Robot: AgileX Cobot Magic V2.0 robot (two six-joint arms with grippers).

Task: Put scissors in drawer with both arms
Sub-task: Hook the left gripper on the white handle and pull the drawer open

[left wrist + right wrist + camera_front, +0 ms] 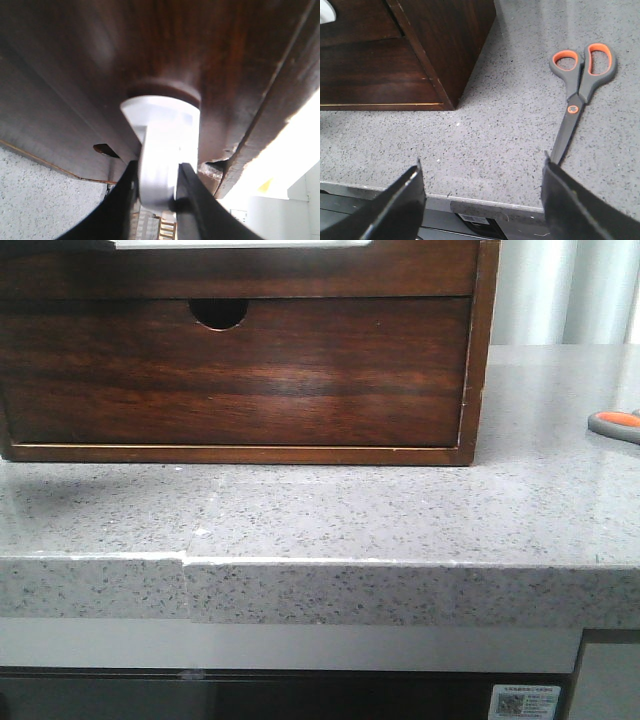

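Note:
The scissors (615, 423) lie flat on the grey counter at the far right, with only a grey and orange handle loop in the front view. The right wrist view shows them whole (580, 85), closed, blades pointing toward the counter's front edge. My right gripper (482, 165) is open and empty, above the front edge, with the scissors' tip by its finger. The drawer (240, 270) is the upper dark wooden front with a pale strip along its top. My left gripper (159, 170) is shut on a white handle (162, 125) that sticks out from the drawer front (165, 50).
Under the drawer, the wooden cabinet has a taller drawer front with a half-round notch (218, 312). The cabinet's right corner (447, 102) stands to the left of the scissors. The speckled counter (330, 510) ends in a front edge near the camera.

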